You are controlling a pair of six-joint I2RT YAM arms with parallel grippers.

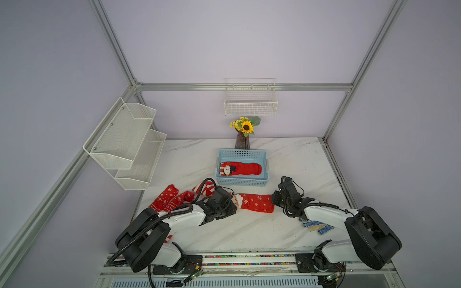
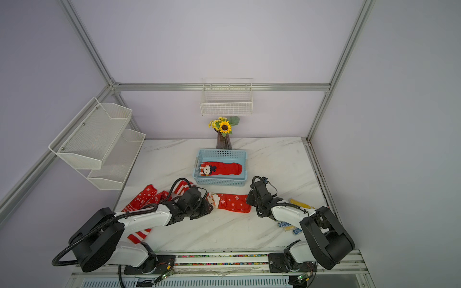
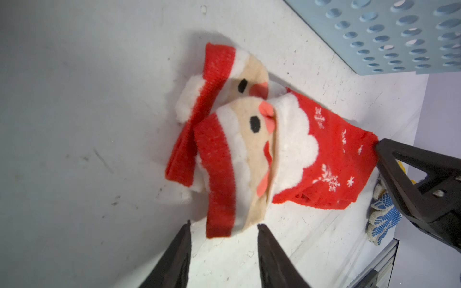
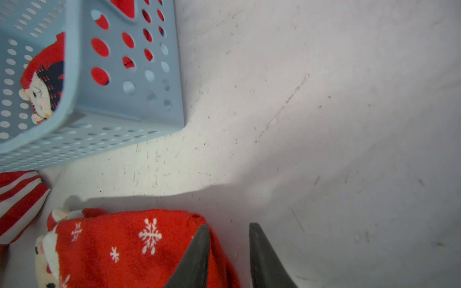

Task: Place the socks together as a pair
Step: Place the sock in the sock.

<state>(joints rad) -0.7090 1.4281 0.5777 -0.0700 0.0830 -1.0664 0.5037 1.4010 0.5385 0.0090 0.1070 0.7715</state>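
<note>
In both top views the Santa socks point(image 1: 254, 203) lie flat, one stacked on the other, at the middle of the marble-patterned table point(image 1: 249, 232). They are just in front of the perforated blue plastic basket point(image 1: 241, 184), where another red sock point(image 1: 247, 169) bearing a figure rests. The left wrist view shows fuzzy knit: ribbed red cuffs, fluffy white beard and trim, beige faces, with the upper cuff sitting a little off the lower one. The left claw point(image 3: 223, 228) stands moderately wide, the upper cuff's edge reaching between its tips but not pinched. In the right wrist view the right claw point(image 4: 228, 230) is narrow but not closed, one finger point(image 4: 197, 249) lying over the snowflaked toe, the other over bare table. Such socks are likely light, limp and stretchy, and more grippy than slippery. Pinching both layers at cuff and toe should keep them from sagging or sliding apart.
</note>
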